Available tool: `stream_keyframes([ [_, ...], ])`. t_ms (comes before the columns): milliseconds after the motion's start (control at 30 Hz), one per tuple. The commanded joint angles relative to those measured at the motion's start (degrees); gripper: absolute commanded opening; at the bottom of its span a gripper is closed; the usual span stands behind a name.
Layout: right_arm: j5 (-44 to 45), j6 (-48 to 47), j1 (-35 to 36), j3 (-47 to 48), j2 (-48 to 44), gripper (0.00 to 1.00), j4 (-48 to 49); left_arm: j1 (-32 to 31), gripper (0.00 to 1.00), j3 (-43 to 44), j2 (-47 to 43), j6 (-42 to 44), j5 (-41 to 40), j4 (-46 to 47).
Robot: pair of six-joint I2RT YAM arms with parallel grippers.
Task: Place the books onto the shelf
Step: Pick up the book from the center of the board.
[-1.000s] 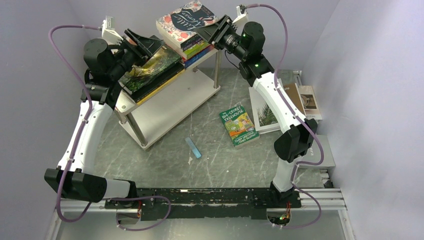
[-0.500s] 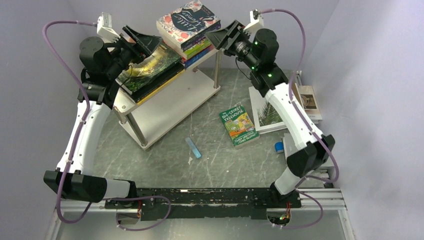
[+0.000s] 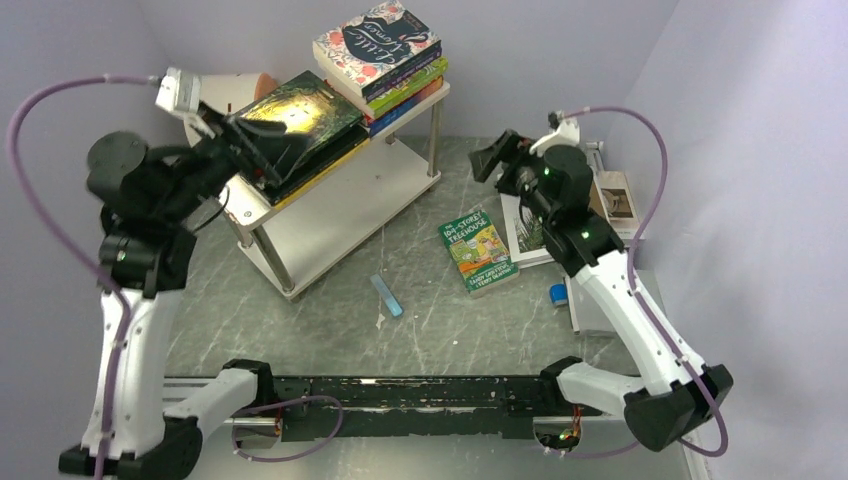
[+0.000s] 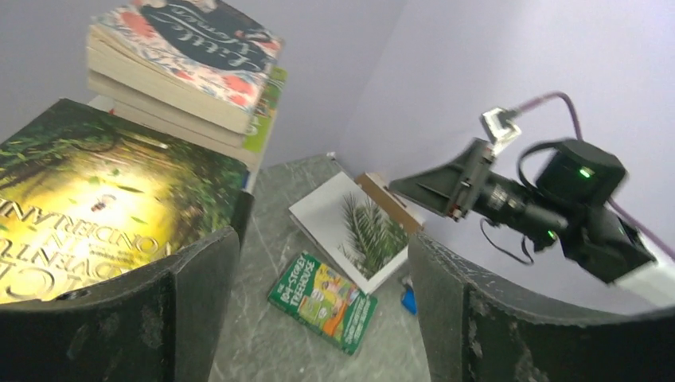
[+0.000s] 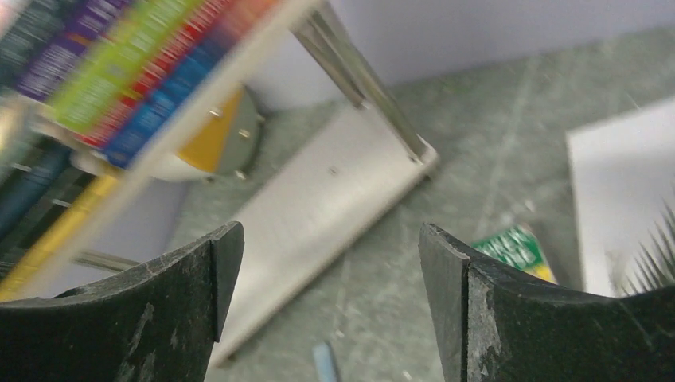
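Green-covered "104-Storey Treehouse" (image 3: 478,252) is seen flat on the tabletop (image 3: 330,320) at centre right, well apart from the shelf (image 3: 330,215), where "Little Women" (image 3: 378,45) tops a stack at upper centre, while the left end effector (image 4: 322,247) and right end effector (image 5: 330,231) are spread wide, gripping nothing.

Covered, cropped and smeared parts

In the top view the right arm (image 3: 600,270) covers most of the white palm-leaf book (image 3: 527,232) and part of the brown book (image 3: 618,200), so the number of books lying there cannot be told. The left hand (image 3: 258,152) overlaps the green-gold book (image 3: 300,110), and whether they touch is unclear. Beneath that book and Little Women (image 3: 375,40), only spines show. The right wrist view is smeared. There the spines on the shelf (image 5: 318,207) are unreadable, the Treehouse book (image 5: 509,247) sits half behind a finger (image 5: 525,310) of the right hand (image 5: 330,235), and the bottom edge cuts the blue bar (image 5: 325,362). In the left wrist view the blue block (image 4: 408,299) peeks from behind a finger.
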Motion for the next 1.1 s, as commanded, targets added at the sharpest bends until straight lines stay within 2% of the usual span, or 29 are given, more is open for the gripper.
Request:
stream_keyframes([
  [0,7.09,-1.52,-0.71,-9.38,-2.90,0.85,-5.64,0.34,0.82,-3.80,-4.82,9.31,7.78,-8.71],
  [100,10.94,0.19,-1.68,-15.46,-3.03,0.85,-8.18,0.19,0.82,-7.92,-8.07,12.26,11.83,-11.85],
  [267,12.84,2.47,-6.62,-23.18,-2.39,0.86,-7.88,-3.96,0.83,-17.69,-14.94,14.63,15.49,-10.44],
  [533,3.59,4.82,-18.86,-31.03,-2.47,0.86,-3.82,-11.61,0.84,-24.38,-20.39,18.61,16.78,-10.47],
  [667,-1.70,4.89,-19.65,-33.63,-1.77,0.87,-2.40,-13.36,0.84,-28.10,-21.43,16.95,20.88,-7.50],
  [867,-2.79,6.12,-19.64,-38.26,0.07,0.88,-1.14,-15.87,0.84,-27.85,-21.42,19.63,15.83,-9.70],
  [1067,-5.73,2.39,-19.63,-40.62,3.75,0.84,4.58,-17.34,0.83,-26.05,-18.69,21.30,13.24,-11.25],
])
